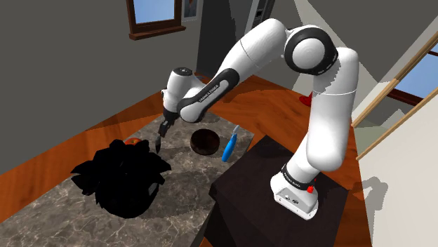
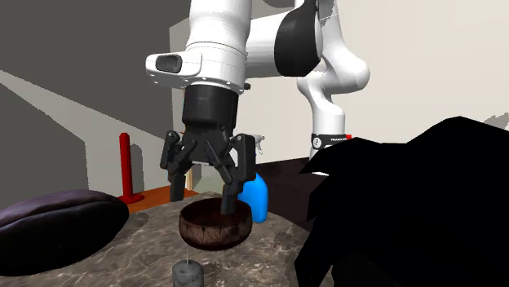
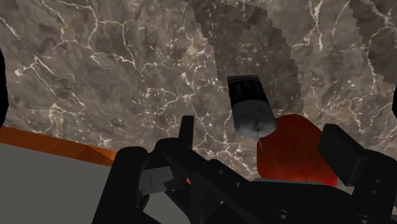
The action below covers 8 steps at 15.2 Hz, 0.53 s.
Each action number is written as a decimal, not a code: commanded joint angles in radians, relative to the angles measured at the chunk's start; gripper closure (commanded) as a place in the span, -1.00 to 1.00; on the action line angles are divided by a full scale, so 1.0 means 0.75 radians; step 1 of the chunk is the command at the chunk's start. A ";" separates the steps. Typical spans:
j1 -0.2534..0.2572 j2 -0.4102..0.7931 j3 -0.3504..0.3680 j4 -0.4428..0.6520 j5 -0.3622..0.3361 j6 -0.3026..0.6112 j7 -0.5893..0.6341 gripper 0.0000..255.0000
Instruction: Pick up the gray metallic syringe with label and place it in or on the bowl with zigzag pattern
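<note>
The gripper (image 2: 204, 196) is hanging above the marble counter (image 2: 269, 245) with its two black fingers spread wide and gripping nothing, which suits a hand lining up on its target rather than carrying one. The syringe (image 2: 187, 273), a short gray barrel that seems to be standing on end with a thin tip pointing up, is sitting on the counter at about six o'clock from the brown bowl (image 2: 214, 228) in the second exterior view, near it but apart. In the wrist view it is showing ahead of the open fingers, untouched, with a rounded red object (image 3: 292, 153) just beside it. In the shoulder view the bowl is lying at about three o'clock from the gripper, a blue bottle (image 1: 229, 147) is resting at four o'clock from the bowl, and a jagged black shape (image 1: 119, 179) is spreading at seven o'clock. The grasp is probably the step in hand. Lowering will likely call for centring the fingers on the barrel, since an upright syringe may tip and the red object is crowding one side.
</note>
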<state>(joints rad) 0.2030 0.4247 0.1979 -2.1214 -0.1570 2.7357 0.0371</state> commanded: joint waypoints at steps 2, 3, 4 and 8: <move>0.054 0.161 -0.026 0.133 -0.050 0.031 0.021 -1.00; 0.071 0.211 -0.034 0.179 -0.061 0.036 0.023 -1.00; 0.075 0.224 -0.036 0.191 -0.063 0.038 0.023 -1.00; 0.091 0.296 -0.054 0.230 -0.077 0.071 0.033 -1.00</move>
<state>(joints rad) 0.2669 0.6300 0.1618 -1.9586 -0.2111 2.7813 0.0591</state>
